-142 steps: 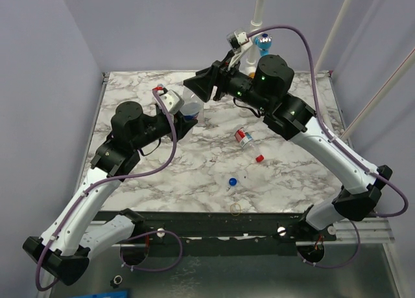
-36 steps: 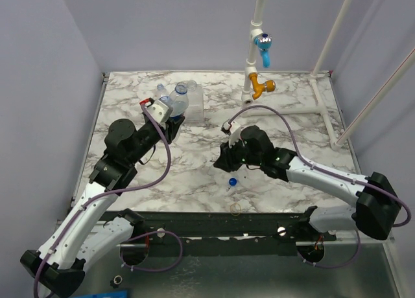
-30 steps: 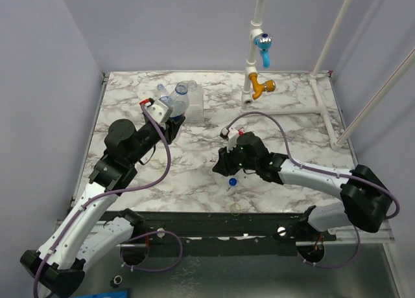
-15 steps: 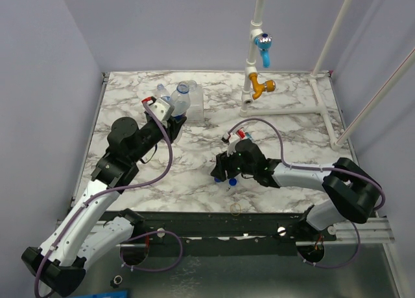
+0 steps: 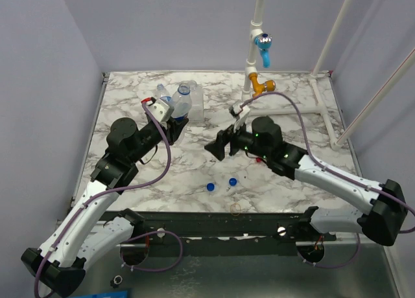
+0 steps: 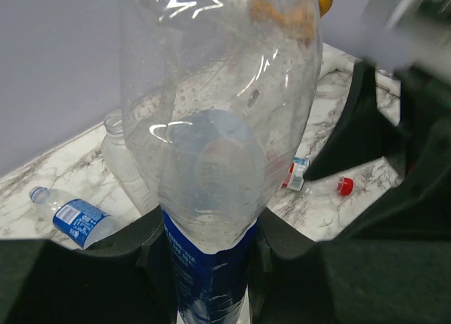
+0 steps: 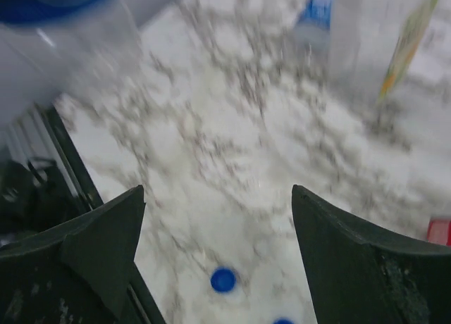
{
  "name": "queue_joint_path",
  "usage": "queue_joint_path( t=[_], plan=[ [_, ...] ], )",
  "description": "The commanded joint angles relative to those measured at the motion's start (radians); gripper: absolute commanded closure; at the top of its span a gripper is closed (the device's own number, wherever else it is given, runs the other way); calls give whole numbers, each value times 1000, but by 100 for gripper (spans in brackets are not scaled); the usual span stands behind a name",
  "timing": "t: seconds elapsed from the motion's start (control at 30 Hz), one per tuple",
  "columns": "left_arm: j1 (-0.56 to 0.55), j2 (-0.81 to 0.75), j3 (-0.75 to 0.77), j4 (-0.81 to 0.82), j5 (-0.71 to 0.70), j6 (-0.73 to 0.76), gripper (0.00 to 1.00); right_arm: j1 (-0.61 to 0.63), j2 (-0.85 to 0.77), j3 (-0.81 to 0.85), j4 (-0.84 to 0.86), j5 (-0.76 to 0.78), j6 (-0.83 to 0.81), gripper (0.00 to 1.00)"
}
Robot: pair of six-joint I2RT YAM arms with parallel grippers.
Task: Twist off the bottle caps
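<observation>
The marble table (image 5: 298, 110) sits between lilac walls, with a white pipe (image 5: 254, 35) standing at its back; take that pipe as your mark. A second ago your right gripper (image 5: 219, 144) was down low, well in front of the pipe. Now it has lifted back toward the pipe, and its jaws stand wide with nothing between them. Where one blue cap (image 5: 232, 181) lay, a second blue cap (image 5: 209, 187) now rests near it, both well in front of the pipe. That reads as a cap just dropped, so one bottle is likely done.

Your left gripper (image 6: 208, 260), left of the pipe, is clamped low on the blue-label bottle (image 6: 211, 162), holding it upright; from above its neck looks bare. The left arm reaches forward with its elbow bent. The right arm stretches in from the right, its wrist nearly level over the table.
</observation>
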Motion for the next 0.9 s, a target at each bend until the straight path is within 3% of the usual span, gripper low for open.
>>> queue_joint_path(
  t=[0.0,0.33,0.73,0.87],
  plan=[
    [1,-15,-7,5,83,-35,95,5,-86,222,-46,-38,-108,11],
    [1,-28,24,-53,383,-58,97,5,-36,457,-18,-213,-111,7],
    [1,-1,36,-105,527,-58,97,5,12,463,140,-324,-39,12],
    [1,7,47,-105,527,-58,96,5,48,476,131,-361,-16,20]
  ],
)
